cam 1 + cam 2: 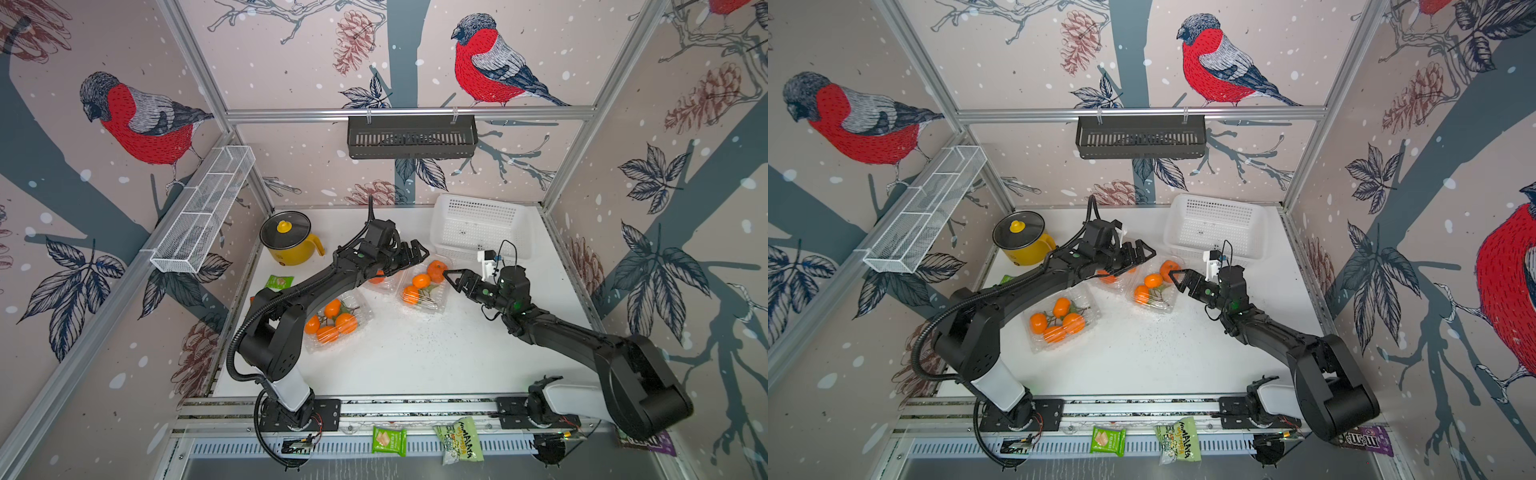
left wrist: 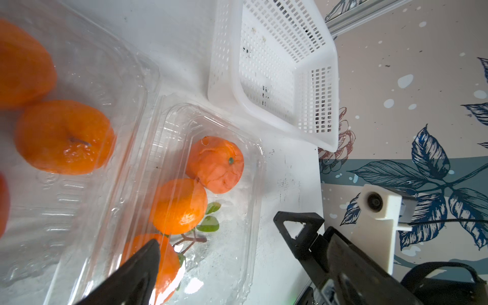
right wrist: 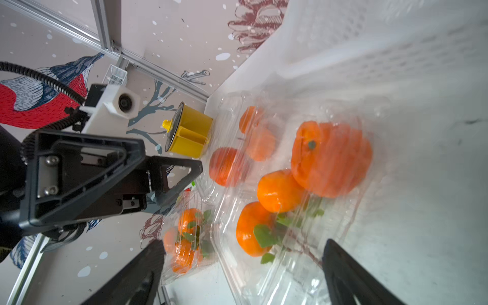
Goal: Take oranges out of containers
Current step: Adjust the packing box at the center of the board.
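Three clear containers lie on the white table. The front-left container [image 1: 360, 311] holds several oranges [image 1: 332, 308]. The middle container [image 1: 384, 286] is mostly under my left arm, with one orange [image 1: 376, 277] showing. The right container [image 1: 432, 305] holds three oranges [image 1: 421, 281], the farthest one [image 2: 215, 163] larger and wrinkled. My left gripper [image 1: 417, 257] hovers open above the gap between the middle and right containers. My right gripper [image 1: 451, 280] stands open at the right container's edge, beside the wrinkled orange; its fingers [image 3: 142, 269] are in the air above the clear plastic.
A white perforated basket [image 1: 478, 226] stands just behind the right container. A yellow pot [image 1: 289, 241] sits at the back left, with a green packet [image 1: 279, 282] in front of it. Snack packets [image 1: 388, 440] lie on the front rail. The two grippers are close together.
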Tool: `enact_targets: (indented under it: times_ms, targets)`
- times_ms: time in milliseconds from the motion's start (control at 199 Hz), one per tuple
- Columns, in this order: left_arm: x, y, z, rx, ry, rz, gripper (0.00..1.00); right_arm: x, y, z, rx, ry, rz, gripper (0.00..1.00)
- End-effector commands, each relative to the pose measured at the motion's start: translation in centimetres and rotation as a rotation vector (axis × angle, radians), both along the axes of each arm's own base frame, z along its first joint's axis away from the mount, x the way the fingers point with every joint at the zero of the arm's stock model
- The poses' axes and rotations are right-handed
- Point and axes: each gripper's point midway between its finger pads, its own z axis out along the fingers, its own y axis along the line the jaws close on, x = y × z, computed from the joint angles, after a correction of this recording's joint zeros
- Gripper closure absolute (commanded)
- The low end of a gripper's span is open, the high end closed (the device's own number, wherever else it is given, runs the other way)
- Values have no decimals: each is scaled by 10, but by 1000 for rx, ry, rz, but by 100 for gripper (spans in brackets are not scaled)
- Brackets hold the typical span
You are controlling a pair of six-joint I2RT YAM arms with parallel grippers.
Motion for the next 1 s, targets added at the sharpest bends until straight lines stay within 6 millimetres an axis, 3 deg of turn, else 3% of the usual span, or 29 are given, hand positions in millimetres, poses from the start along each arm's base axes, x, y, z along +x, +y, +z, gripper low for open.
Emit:
enact_targets:
  times_ms: [0, 85, 175, 376, 501, 717, 892, 998]
  targets:
    - [-16, 11, -3, 24, 15, 23, 2, 19, -32, -24, -213, 43, -126, 5]
    - [-35, 20, -5, -32, 40, 67, 2, 40, -39, -34, -322, 72, -107, 3]
    - [-59, 22, -12, -114, 89, 89, 2, 59, -31, -42, -385, 79, -54, 0]
    - [-83, 40, -30, -154, 152, 195, 2, 88, -5, -33, -506, -13, 24, 0]
    - [-86, 38, -40, -195, 169, 214, 2, 99, 10, -31, -550, -57, 75, 0]
    - [-82, 23, -64, -186, 218, 196, 2, 110, 31, -48, -636, -67, 141, 0]
    - [-75, 20, -69, -168, 214, 202, 2, 106, 49, -53, -642, -79, 206, 0]
    - [-72, 16, -71, -169, 215, 196, 2, 100, 48, -51, -630, -72, 207, 0]
